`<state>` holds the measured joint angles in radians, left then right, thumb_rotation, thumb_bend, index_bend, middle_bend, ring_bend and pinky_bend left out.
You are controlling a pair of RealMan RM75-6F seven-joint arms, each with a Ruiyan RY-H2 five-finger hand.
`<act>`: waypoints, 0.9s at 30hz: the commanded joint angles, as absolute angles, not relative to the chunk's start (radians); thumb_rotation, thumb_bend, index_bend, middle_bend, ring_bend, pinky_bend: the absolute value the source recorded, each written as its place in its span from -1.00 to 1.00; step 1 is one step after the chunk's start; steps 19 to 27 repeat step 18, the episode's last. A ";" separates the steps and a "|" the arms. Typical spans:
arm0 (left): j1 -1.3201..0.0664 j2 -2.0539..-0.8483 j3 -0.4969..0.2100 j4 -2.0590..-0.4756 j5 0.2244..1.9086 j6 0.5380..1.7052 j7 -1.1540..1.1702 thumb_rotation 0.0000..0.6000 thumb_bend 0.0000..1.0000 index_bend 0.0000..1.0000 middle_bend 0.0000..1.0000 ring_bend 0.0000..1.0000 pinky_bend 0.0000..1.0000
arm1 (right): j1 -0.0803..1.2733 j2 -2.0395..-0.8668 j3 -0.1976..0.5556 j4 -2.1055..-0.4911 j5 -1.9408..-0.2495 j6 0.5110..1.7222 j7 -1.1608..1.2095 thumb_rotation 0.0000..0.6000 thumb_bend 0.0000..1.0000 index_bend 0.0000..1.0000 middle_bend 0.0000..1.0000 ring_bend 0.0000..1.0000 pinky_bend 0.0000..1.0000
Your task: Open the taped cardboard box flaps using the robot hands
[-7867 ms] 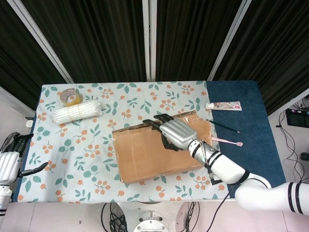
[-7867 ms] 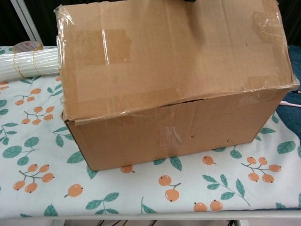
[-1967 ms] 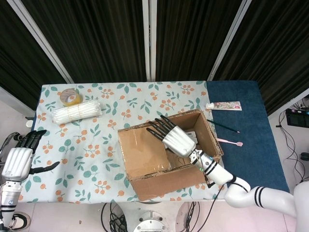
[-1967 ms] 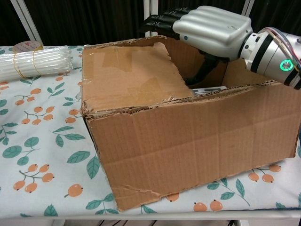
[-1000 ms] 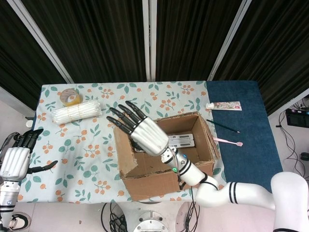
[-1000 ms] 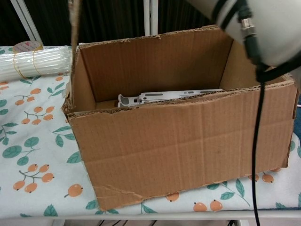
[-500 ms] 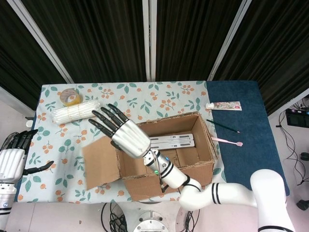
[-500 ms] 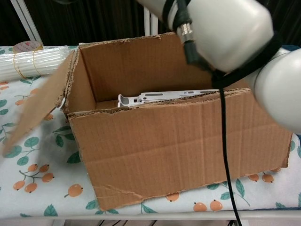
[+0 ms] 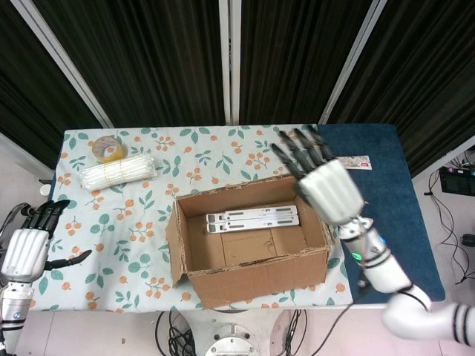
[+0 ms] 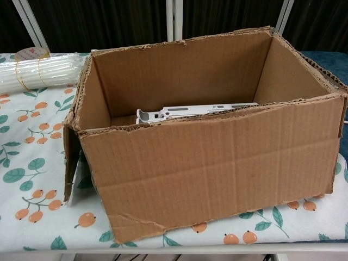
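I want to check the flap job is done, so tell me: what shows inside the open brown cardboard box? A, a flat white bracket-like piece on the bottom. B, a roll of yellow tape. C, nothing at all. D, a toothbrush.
A: the open brown cardboard box holds a flat white bracket-like piece lying on its bottom, seen in both views.

Legible text: none in either view.

- Tube [image 9: 347, 161], upper right of the head view, on the blue cloth: printed markings, too small to read.
- Tape roll [image 9: 108, 149], upper left of the head view: label illegible; in the chest view its top [image 10: 31, 54] shows faint red marks, unreadable.
- Cardboard box [image 10: 217, 163]: plain faces, no print discernible.
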<state>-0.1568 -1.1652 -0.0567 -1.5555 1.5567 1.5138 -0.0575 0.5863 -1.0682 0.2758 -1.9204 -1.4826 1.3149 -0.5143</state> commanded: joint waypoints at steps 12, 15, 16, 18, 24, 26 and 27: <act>-0.154 -1.120 -0.014 -1.587 1.551 1.448 0.067 -0.13 -0.94 -0.83 -0.80 -0.82 -0.58 | 0.100 -1.138 -0.037 -1.554 -1.518 1.584 -0.099 1.00 -0.65 -1.00 -1.00 -1.00 -1.00; -0.152 -1.123 -0.018 -1.584 1.541 1.448 0.070 -0.13 -0.94 -0.84 -0.82 -0.82 -0.58 | 0.087 -1.153 -0.028 -1.530 -1.510 1.590 -0.078 1.00 -0.65 -1.00 -1.00 -1.00 -1.00; -0.151 -1.125 -0.018 -1.580 1.540 1.451 0.070 -0.13 -0.94 -0.84 -0.82 -0.82 -0.58 | 0.084 -1.156 -0.024 -1.525 -1.509 1.592 -0.073 1.00 -0.65 -1.00 -1.00 -1.00 -1.00; -0.149 -1.129 -0.020 -1.573 1.538 1.455 0.067 -0.13 -0.94 -0.84 -0.82 -0.82 -0.58 | 0.080 -1.158 -0.017 -1.519 -1.504 1.589 -0.066 1.00 -0.65 -1.00 -1.00 -1.00 -1.00; -0.149 -1.129 -0.020 -1.573 1.538 1.455 0.067 -0.13 -0.94 -0.84 -0.82 -0.82 -0.58 | 0.080 -1.158 -0.017 -1.519 -1.504 1.589 -0.066 1.00 -0.65 -1.00 -1.00 -1.00 -1.00; -0.149 -1.129 -0.020 -1.573 1.538 1.455 0.067 -0.13 -0.94 -0.84 -0.82 -0.82 -0.58 | 0.080 -1.158 -0.017 -1.519 -1.504 1.589 -0.066 1.00 -0.65 -1.00 -1.00 -1.00 -1.00; -0.149 -1.129 -0.020 -1.573 1.538 1.455 0.067 -0.13 -0.94 -0.84 -0.82 -0.82 -0.58 | 0.080 -1.158 -0.017 -1.519 -1.504 1.589 -0.066 1.00 -0.65 -1.00 -1.00 -1.00 -1.00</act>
